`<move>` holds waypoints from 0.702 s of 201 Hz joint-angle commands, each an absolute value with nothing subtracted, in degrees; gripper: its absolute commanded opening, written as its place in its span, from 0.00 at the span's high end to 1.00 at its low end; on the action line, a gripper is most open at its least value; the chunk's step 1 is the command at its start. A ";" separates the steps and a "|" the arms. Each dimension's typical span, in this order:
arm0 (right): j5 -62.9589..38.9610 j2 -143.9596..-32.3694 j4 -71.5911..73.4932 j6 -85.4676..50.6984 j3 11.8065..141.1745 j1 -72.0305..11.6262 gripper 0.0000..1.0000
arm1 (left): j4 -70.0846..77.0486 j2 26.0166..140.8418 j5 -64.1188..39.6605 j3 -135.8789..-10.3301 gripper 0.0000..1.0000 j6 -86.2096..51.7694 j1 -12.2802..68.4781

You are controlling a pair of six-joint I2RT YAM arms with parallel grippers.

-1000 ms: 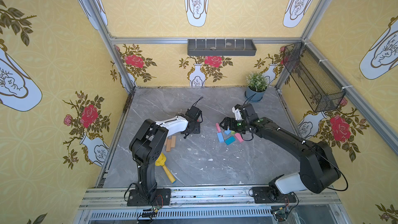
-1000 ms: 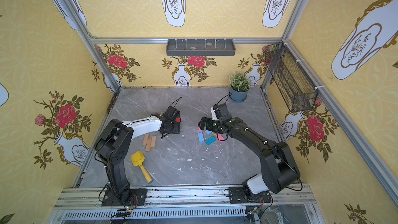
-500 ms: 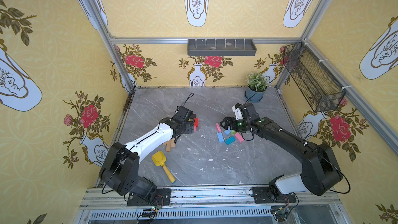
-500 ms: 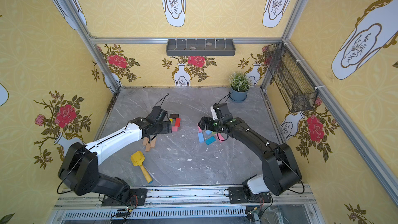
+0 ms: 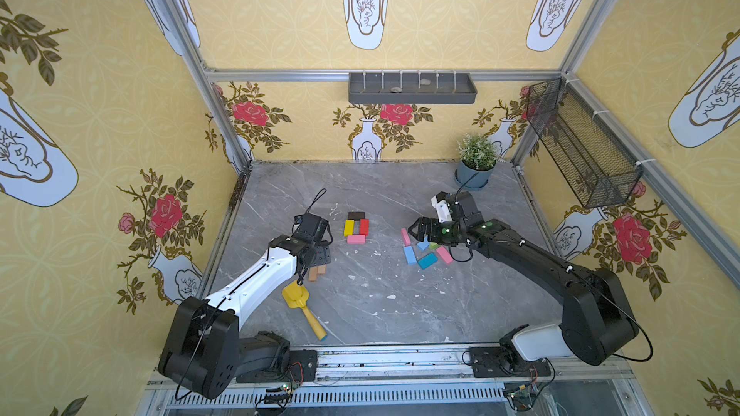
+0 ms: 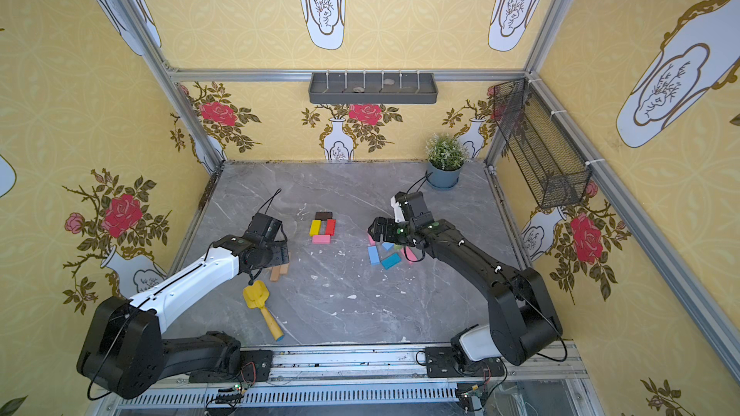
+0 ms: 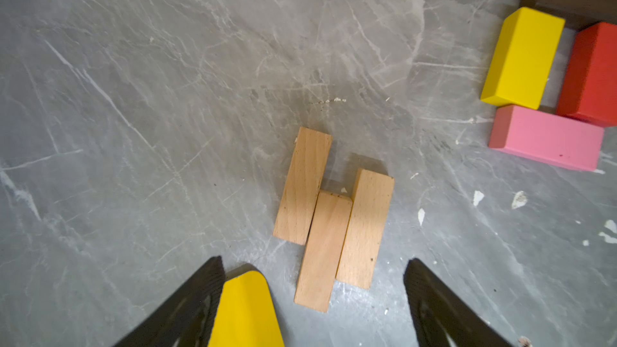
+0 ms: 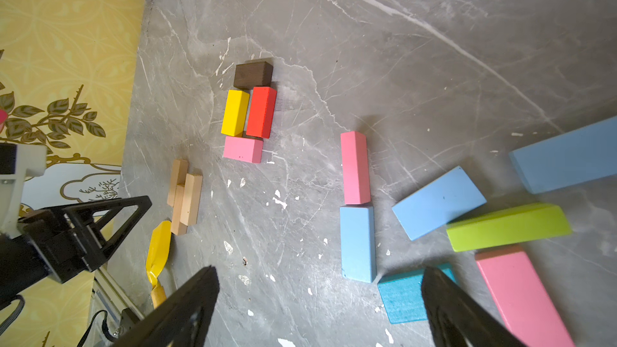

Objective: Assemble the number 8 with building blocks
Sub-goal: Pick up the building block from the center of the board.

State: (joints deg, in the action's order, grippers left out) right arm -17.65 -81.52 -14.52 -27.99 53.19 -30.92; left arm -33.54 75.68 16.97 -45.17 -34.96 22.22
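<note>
My left gripper (image 7: pixel 314 260) hangs with its jaws spread wide and nothing between them, right over three plain tan wooden bricks (image 7: pixel 330 221). They lie flat, side by side and touching, staggered lengthwise. The scoop of the yellow plastic toy shovel (image 7: pixel 245 312) pokes in beside one finger, and that's not mine to take.

My right gripper (image 8: pixel 321 269) is spread wide and empty too, above the loose heap. There's a teal brick (image 8: pixel 405 295) by one finger, three light blue bricks (image 8: pixel 357 243), a lime green brick (image 8: pixel 507 226) and two pink bricks (image 8: pixel 355 168).

Between the arms, on the grey marble tabletop (image 5: pixel 380 306), the figure has begun. A dark brown brick (image 5: pixel 356 215) lies across the far end, a yellow brick (image 5: pixel 348 227) and a red brick (image 5: pixel 363 226) make the sides, and a pink crossbar brick (image 5: pixel 356 238) closes the near end. That's one loop, I'd say, with the second to come.

I reckon these are light, rigid and hardly fragile, with painted faces that may be a bit slick. I'd pinch across the narrow width at mid-length. The tan trio is packed tight, so an outer one looks the easier take.

As for containers, the grey divided wall tray (image 5: pixel 412 96) holds two pebble-like bits, too small to name. I can make out nothing inside the black wire mesh basket (image 5: pixel 580 150). The blue-grey pot (image 5: pixel 473 178) holds a small green plant (image 5: pixel 476 152).
</note>
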 commanded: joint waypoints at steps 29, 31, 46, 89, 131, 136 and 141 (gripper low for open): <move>-17.92 -80.88 -12.92 -27.23 52.37 -30.93 0.02 | -28.84 81.51 15.93 -45.44 0.20 -33.39 18.77; -17.92 -80.87 -12.92 -27.24 52.38 -30.93 0.02 | -28.72 81.58 15.87 -45.48 0.20 -33.33 18.73; -17.79 -80.90 -12.80 -27.24 52.21 -30.92 0.03 | -27.58 83.26 15.36 -45.86 0.22 -32.89 18.20; -17.84 -81.36 -12.80 -27.38 52.25 -30.93 0.03 | -25.56 87.98 14.21 -47.61 0.28 -31.92 17.25; -17.65 -81.55 -12.92 -27.34 52.28 -30.93 0.02 | -24.50 90.30 13.34 -48.00 0.39 -31.38 16.37; -17.64 -81.48 -12.90 -27.33 52.26 -30.91 0.02 | -24.37 90.49 13.22 -48.09 0.41 -31.33 16.22; -17.66 -81.56 -12.90 -27.33 52.29 -30.94 0.02 | -24.28 90.60 13.08 -48.09 0.43 -31.31 16.12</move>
State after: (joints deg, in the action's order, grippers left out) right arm -17.61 -81.25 -14.48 -27.38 52.27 -30.89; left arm -25.65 89.73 13.96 -47.83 -31.97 16.51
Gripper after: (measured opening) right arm 0.975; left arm 0.614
